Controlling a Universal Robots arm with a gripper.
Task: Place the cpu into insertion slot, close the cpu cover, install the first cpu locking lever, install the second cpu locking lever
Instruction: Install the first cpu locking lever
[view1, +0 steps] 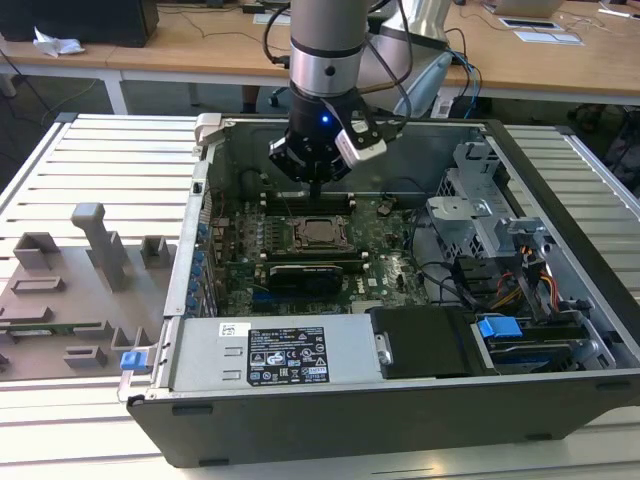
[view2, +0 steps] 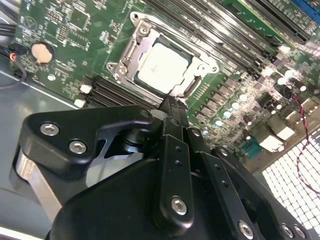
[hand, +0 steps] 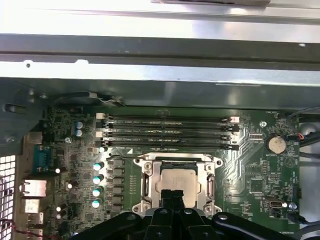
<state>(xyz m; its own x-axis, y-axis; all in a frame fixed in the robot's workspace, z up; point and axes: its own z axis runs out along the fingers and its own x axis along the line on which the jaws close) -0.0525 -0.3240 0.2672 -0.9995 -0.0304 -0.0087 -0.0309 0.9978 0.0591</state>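
The cpu (view1: 320, 232) (view2: 162, 65) (hand: 172, 181) lies flat in the insertion slot (hand: 209, 186), its pale metal face showing. The cpu cover (view2: 202, 66) (hand: 148, 175), a silvery frame, lies down around the chip. A thin metal rod (hand: 170, 157) runs along the socket's edge beside the memory slots. In the exterior view my gripper (view1: 316, 186) hangs inside the open computer case, a little above the board, between the memory slots and the socket. In both wrist views its black fingers (view2: 170, 102) (hand: 173, 196) are pressed together with nothing between them, their tips just over the socket's edge.
Long black memory slots (hand: 170, 132) lie beside the socket. The case walls (view1: 205, 190) surround the board. A power supply (view1: 265, 355), a black drive bay (view1: 425, 340) and a metal drive cage (view1: 480, 215) with cables crowd the case. A grey fixture (view1: 80, 270) sits on the exterior view's left.
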